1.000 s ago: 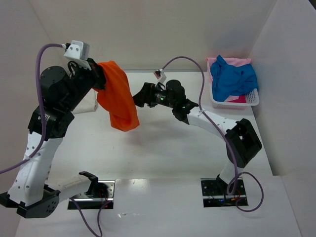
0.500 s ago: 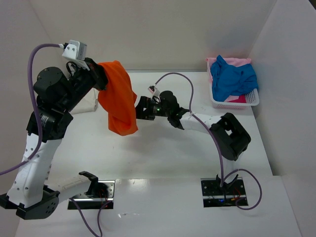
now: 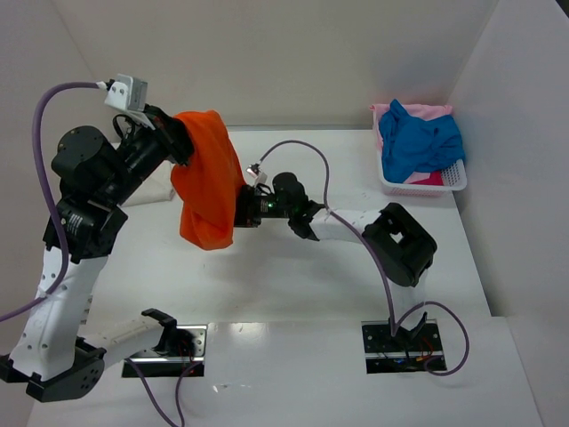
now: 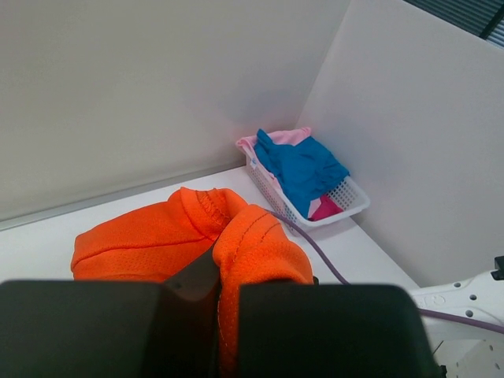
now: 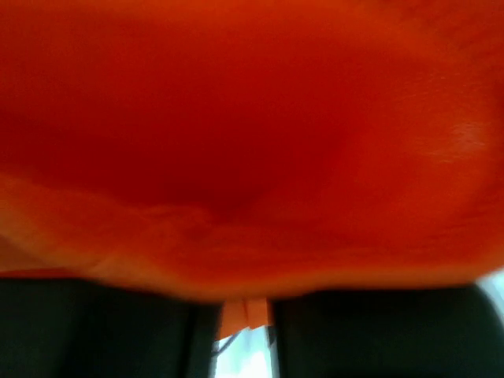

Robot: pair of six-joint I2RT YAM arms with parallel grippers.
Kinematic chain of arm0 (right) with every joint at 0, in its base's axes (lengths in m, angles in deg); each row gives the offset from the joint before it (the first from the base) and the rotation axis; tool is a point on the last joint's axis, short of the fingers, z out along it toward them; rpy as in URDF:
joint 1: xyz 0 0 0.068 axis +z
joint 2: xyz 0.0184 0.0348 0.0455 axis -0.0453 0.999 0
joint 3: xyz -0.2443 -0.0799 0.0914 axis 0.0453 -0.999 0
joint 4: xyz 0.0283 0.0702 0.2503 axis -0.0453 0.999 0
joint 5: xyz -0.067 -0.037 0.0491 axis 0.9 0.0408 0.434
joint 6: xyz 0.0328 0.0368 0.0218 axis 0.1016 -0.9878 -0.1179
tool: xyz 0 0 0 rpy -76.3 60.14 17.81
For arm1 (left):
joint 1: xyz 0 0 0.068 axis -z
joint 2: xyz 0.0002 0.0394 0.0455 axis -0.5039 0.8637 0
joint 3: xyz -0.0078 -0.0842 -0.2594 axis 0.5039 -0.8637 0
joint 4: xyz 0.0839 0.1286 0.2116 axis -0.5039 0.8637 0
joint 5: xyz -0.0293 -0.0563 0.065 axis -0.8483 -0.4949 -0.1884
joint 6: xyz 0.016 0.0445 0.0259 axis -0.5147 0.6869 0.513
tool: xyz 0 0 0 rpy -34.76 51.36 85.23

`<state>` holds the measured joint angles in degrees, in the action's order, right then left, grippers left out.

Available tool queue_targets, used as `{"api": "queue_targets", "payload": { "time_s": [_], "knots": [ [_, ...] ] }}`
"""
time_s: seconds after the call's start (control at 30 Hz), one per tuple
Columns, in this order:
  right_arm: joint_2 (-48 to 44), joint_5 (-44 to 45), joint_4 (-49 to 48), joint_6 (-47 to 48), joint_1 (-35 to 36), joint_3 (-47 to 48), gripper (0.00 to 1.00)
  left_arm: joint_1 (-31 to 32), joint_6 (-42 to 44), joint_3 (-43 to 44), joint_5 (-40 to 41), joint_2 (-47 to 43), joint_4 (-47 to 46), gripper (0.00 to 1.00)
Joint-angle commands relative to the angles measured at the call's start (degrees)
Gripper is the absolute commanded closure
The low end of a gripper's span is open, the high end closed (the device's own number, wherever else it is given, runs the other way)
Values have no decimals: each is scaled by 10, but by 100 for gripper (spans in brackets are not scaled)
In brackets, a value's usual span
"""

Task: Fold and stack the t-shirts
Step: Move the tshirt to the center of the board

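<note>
An orange t-shirt [image 3: 206, 191] hangs bunched above the table, held up at its top by my left gripper [image 3: 178, 133], which is shut on a fold of it [image 4: 227, 331]. In the left wrist view the orange cloth [image 4: 157, 236] bulges out over both fingers. My right gripper [image 3: 238, 206] is pressed into the shirt's lower right edge. In the right wrist view orange cloth [image 5: 252, 142] fills the frame, and a strip of it sits in the narrow gap between the gripper's fingers [image 5: 246, 331]. A blue t-shirt [image 3: 418, 142] and a pink t-shirt [image 3: 427, 111] lie in the basket.
A white plastic basket [image 3: 453, 181] stands at the back right corner against the side wall, also seen in the left wrist view [image 4: 346, 206]. White walls enclose the table at the back and on both sides. Purple cables loop over both arms.
My right arm has reached left into the hanging orange t-shirt and its jaws have closed from wide open onto the cloth. The left arm has held the shirt nearly in place.
</note>
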<state>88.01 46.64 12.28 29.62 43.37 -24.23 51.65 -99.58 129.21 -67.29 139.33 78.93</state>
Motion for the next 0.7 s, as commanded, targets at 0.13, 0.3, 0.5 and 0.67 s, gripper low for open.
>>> {"api": "queue_targets", "payload": {
  "time_s": [0.13, 0.3, 0.5, 0.67],
  "knots": [
    [-38, 53, -25, -12, 10, 6, 100, -3, -11, -6, 16, -15, -39, 100],
    [-132, 134, 32, 18, 0, -31, 100, -3, -5, -11, 72, -21, -26, 100],
    [-227, 190, 105, 47, -25, -56, 100, -3, 1, -24, 136, -26, -8, 100],
    [-302, 241, 163, 75, -45, -90, 100, -3, 1, -34, 183, -26, 10, 100]
  ]
}}
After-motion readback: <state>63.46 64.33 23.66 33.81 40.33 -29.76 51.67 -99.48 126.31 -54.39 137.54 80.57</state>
